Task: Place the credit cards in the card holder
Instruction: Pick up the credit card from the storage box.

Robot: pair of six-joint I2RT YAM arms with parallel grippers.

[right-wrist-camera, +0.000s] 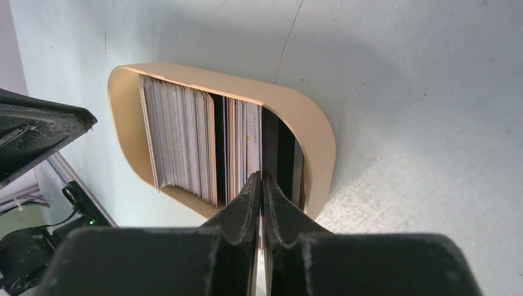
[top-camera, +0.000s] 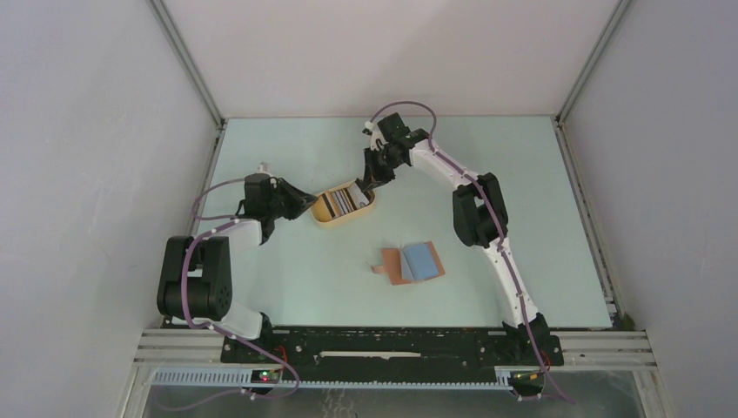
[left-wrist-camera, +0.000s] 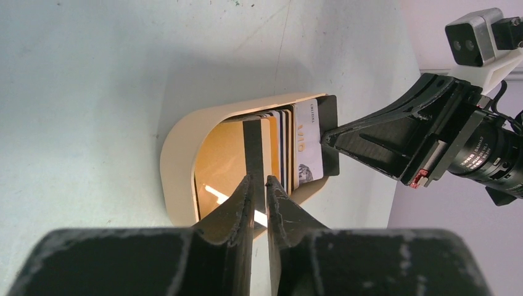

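The credit cards [top-camera: 346, 202] stand on edge in an oval tan tray [top-camera: 370, 207]. My left gripper [top-camera: 311, 207] is at the tray's left end. In the left wrist view its jaws [left-wrist-camera: 259, 179] are almost together in front of a dark stripe on the face of the leftmost card. My right gripper [top-camera: 370, 185] is at the tray's right end. It [right-wrist-camera: 261, 176] is shut on a thin card among the cards [right-wrist-camera: 179, 135]. The reddish-brown card holder [top-camera: 396, 266] lies open nearer the arms with a blue card [top-camera: 422, 259] on it.
The tray's rim [left-wrist-camera: 176, 160] curves round an orange card face in its left half. The right arm's camera [left-wrist-camera: 475, 37] hangs close over the tray's right end. Grey walls and metal rails [top-camera: 187, 61] enclose the pale green table [top-camera: 522, 192].
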